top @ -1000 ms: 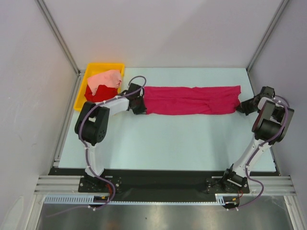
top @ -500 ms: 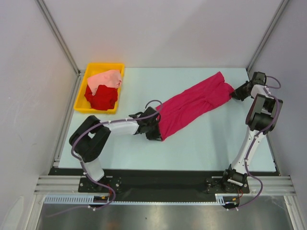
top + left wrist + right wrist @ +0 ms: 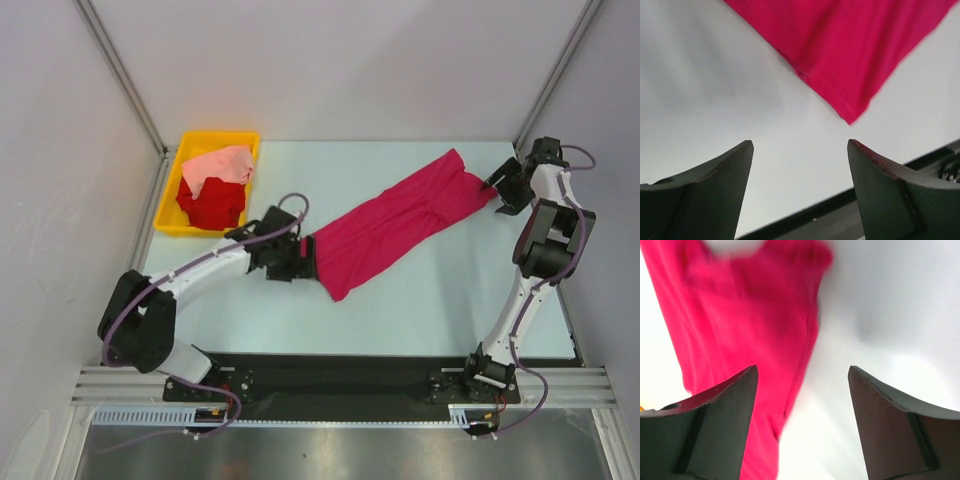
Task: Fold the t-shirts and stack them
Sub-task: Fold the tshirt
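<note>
My left gripper point(image 3: 800, 145) stands wide open with nothing in it, and the near corner of the magenta-crimson t-shirt point(image 3: 400, 222) lies flat on the table point(image 3: 430, 300) just ahead of its fingertips, not between them. My right gripper point(image 3: 802, 372) is spread wide and empty too, with the shirt's far end just in front of it. The bright red t-shirt point(image 3: 212, 207) and the pale pink t-shirt point(image 3: 222, 165) lie in the yellow bin point(image 3: 218, 137), well apart from both.
</note>
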You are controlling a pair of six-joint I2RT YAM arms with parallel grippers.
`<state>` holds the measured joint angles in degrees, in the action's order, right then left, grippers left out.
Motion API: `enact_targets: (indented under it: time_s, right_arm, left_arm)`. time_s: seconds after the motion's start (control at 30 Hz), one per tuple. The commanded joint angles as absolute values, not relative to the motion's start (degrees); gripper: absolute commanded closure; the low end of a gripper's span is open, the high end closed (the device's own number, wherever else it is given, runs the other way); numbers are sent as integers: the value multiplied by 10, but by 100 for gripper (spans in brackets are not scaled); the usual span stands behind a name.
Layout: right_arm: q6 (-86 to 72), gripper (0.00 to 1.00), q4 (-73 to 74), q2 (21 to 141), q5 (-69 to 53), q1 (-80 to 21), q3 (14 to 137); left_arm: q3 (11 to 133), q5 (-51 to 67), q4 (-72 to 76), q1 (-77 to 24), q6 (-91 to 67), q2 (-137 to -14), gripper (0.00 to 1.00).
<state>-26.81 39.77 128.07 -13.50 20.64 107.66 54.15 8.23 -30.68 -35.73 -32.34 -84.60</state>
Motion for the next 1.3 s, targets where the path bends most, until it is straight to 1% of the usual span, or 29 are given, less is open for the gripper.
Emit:
enact_targets:
  time_s: [0.0,0.1,0.17,0.23,0.3,0.33,0.57,0.7,0.87,0.97,1.0,1.07,1.1,1.17,1.27]
  right_arm:
    - [-247,21,423,1176,-139,185,1014]
    - [-239,20,424,1144,-148,178,977]
    - [-236,19,431,1134,-155,177,968]
    - [-229,19,437,1134,-166,178,964]
    - [-229,19,439,1134,-169,178,962]
    - [-229,19,436,1134,-172,178,962]
    - [-224,19,433,1160,-189,179,978]
    - [-226,19,426,1172,-192,183,978]
    - [-235,19,410,1185,-191,189,980]
    - [-243,19,402,1198,-183,195,988]
    - [-250,19,397,1202,-180,197,992]
    - [-255,22,389,1220,-180,204,1000]
    - [-258,23,383,1225,-182,207,1006]
    - [-262,27,367,1239,-184,210,1011]
    - [-259,33,331,1253,-186,211,1011]
  left_arm:
    - [590,111,-290,-267,-199,-871,18]
    - [641,131,-272,-216,-169,-920,21]
    - [705,137,-288,-202,-143,-980,21]
    - [767,135,-302,-200,-114,-1036,25]
    - [797,137,-312,-199,-94,-1063,27]
    - [820,145,-315,-197,-88,-1091,30]
    - [881,150,-343,-193,-47,-1178,31]
    - [876,180,-338,-193,-49,-1193,42]
    - [828,216,-310,-195,-63,-1171,50]
    - [803,238,-300,-199,-77,-1162,57]
    - [795,243,-297,-200,-88,-1160,66]
    - [784,250,-290,-200,-98,-1162,78]
    - [777,245,-291,-200,-102,-1163,89]
    - [769,223,-298,-200,-105,-1158,100]
    - [745,201,-305,-200,-106,-1135,100]
